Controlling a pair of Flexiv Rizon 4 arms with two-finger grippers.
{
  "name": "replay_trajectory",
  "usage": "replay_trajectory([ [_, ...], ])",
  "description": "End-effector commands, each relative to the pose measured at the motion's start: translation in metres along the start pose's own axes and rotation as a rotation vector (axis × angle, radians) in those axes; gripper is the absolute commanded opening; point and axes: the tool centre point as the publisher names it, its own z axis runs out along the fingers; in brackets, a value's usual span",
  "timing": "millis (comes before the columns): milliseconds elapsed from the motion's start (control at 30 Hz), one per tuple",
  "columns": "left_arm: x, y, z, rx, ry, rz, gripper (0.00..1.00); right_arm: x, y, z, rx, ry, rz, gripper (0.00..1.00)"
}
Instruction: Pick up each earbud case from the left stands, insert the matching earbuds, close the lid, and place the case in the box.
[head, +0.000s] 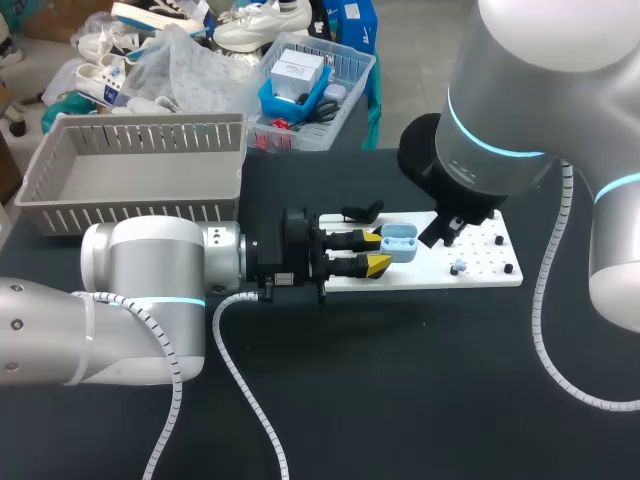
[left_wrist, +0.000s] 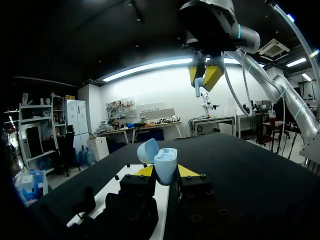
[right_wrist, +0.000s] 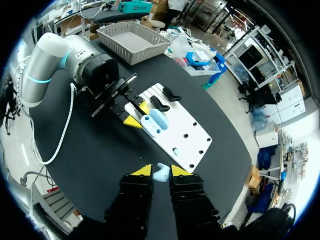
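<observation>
A light blue earbud case (head: 398, 242) with its lid open is held over the left end of the white board (head: 480, 272), my left gripper (head: 378, 251) shut on its body. In the left wrist view the case (left_wrist: 165, 165) stands upright between the yellow tips, lid (left_wrist: 147, 150) tipped back. High above the case my right gripper (left_wrist: 205, 75) is shut on a light blue earbud (left_wrist: 199, 88). From the right wrist, that earbud (right_wrist: 161, 173) sits between the yellow tips, with the case (right_wrist: 152, 123) far below. A second earbud (right_wrist: 176, 151) lies on the board (right_wrist: 192, 142).
Two black stands (right_wrist: 163, 102) rise from the board's end near the left gripper. A grey slatted basket (head: 140, 170) sits at the table's back left. Small black pegs (head: 508, 268) dot the board's right end. My left arm's cable (head: 250, 390) trails over the front of the table.
</observation>
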Motion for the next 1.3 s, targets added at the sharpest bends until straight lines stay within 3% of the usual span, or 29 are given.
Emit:
replay_trajectory([
  [33,0.000,0.000,0.001,-0.003,0.001,0.001,0.00,-0.008,0.000,-0.002,-0.062,0.042,0.133,0.00],
  [233,0.000,0.000,0.001,-0.003,0.001,0.001,0.00,-0.014,0.002,0.003,-0.043,0.077,0.286,0.00],
  [633,0.000,0.000,0.001,-0.003,0.001,0.001,0.00,-0.020,0.006,0.015,0.065,0.130,0.337,0.00],
  [1300,0.000,0.000,0.001,-0.003,0.001,0.001,0.00,-0.018,0.006,0.021,0.060,0.141,0.366,0.00],
])
